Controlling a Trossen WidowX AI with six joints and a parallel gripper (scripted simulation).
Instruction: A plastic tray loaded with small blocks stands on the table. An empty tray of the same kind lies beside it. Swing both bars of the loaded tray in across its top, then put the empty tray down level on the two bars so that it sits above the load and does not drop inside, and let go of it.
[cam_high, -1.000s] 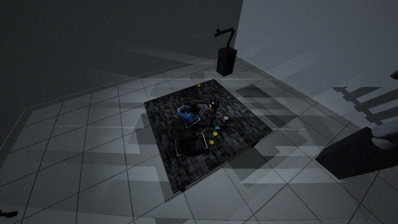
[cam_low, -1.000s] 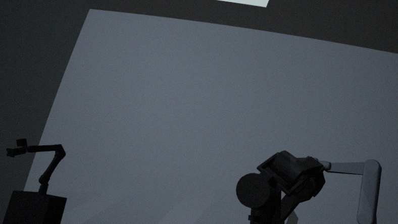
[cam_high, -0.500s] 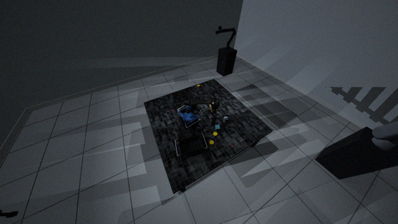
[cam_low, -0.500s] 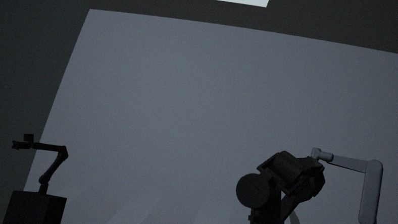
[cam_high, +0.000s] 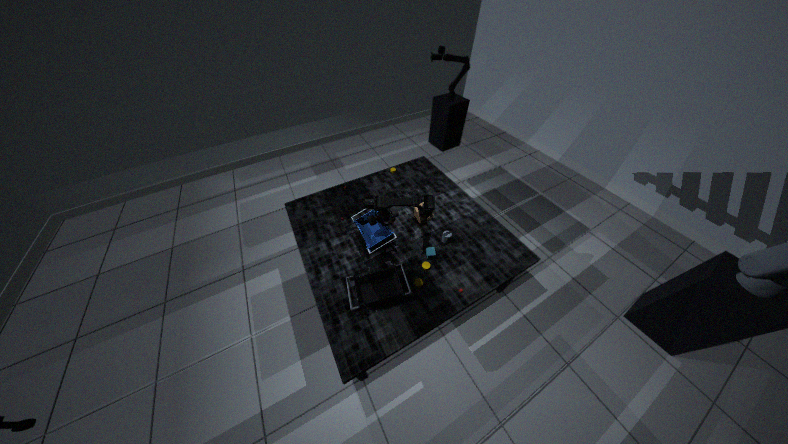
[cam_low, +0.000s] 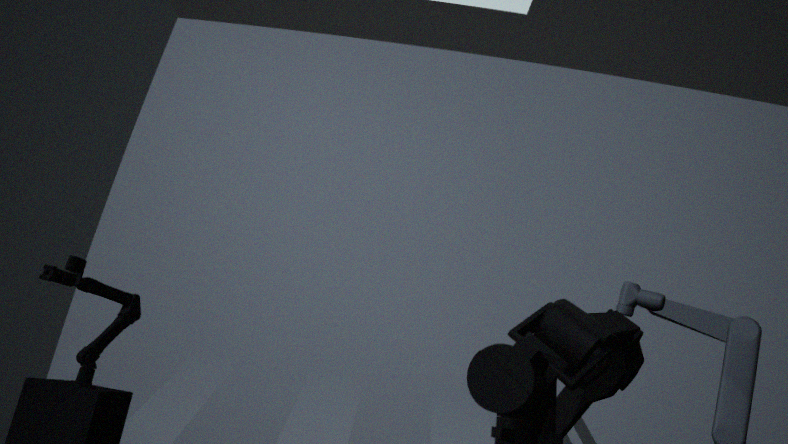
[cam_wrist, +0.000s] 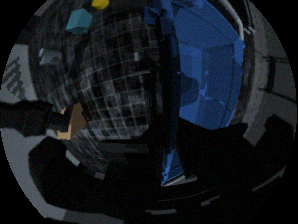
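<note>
The empty tray (cam_high: 376, 233) (cam_wrist: 202, 63) is blue with a pale rim and sits near the middle of the dark table (cam_high: 485, 242). My gripper (cam_high: 377, 217) (cam_wrist: 164, 115) is at the rim of its right long side wall, near the far end. In the wrist view that wall runs up the frame as a blue edge between the dark fingers. The loaded tray (cam_high: 352, 297) is dark with a pale rim and stands nearer the table's front edge, apart from the blue tray. Its load and its wire bars are too dark to make out. I cannot tell whether the blue tray is clear of the table.
A teal block (cam_high: 430, 252) (cam_wrist: 77, 19), a yellow disc (cam_high: 425, 265) (cam_wrist: 100, 0) and a small grey cup (cam_high: 446, 236) lie right of the trays. Another yellow piece (cam_high: 392, 169) lies at the table's far edge. A dark pedestal with a second arm (cam_high: 448, 127) stands beyond.
</note>
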